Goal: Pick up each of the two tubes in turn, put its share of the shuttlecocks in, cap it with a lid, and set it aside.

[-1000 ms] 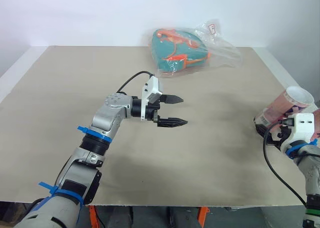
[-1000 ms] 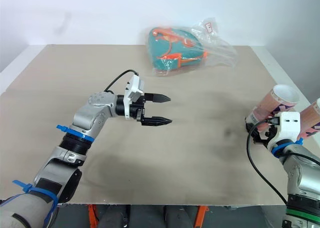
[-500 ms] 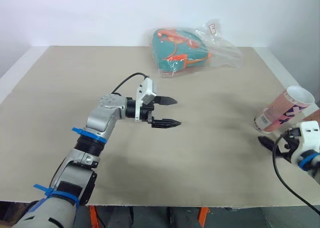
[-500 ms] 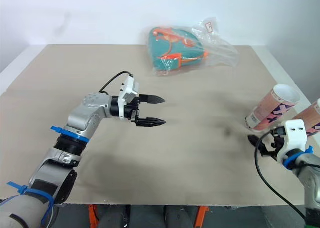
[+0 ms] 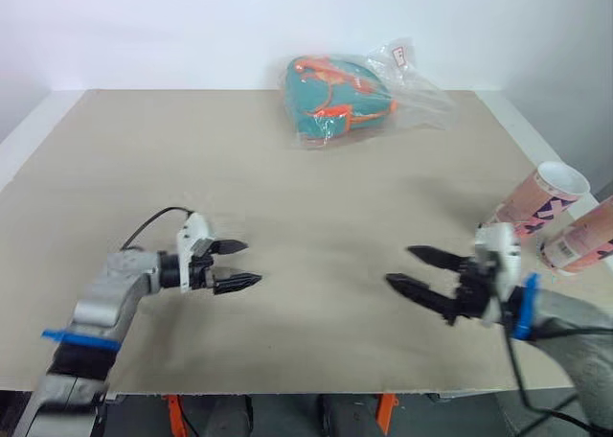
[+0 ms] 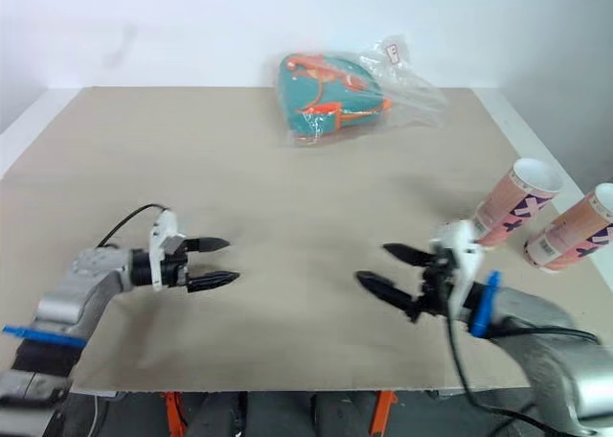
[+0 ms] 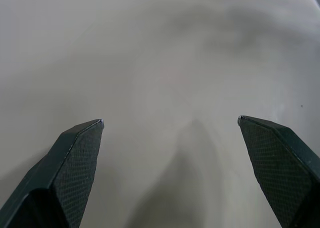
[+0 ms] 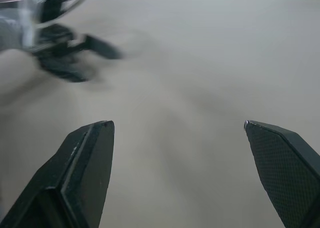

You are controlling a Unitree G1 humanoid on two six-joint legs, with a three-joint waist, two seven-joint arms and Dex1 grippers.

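Two pink patterned tubes stand upright at the table's right edge, one (image 5: 536,199) nearer the middle and one (image 5: 584,241) further out, both with open mouths. My right gripper (image 5: 399,265) hovers open over the table left of them, pointing toward the middle, with nothing between its fingers. My left gripper (image 5: 251,264) is open and empty at the near left, pointing right. The two grippers face each other across a gap. In the right wrist view the left gripper (image 8: 65,53) appears beyond my open fingers (image 8: 85,163).
A teal and orange item in a clear plastic bag (image 5: 340,97) lies at the far middle of the beige table (image 5: 144,159). The table's near edge (image 5: 287,391) runs well to the near side of both grippers.
The left arm has drawn back toward the near left. The right gripper has left the tubes and swung in toward the table's middle. Both stay open.
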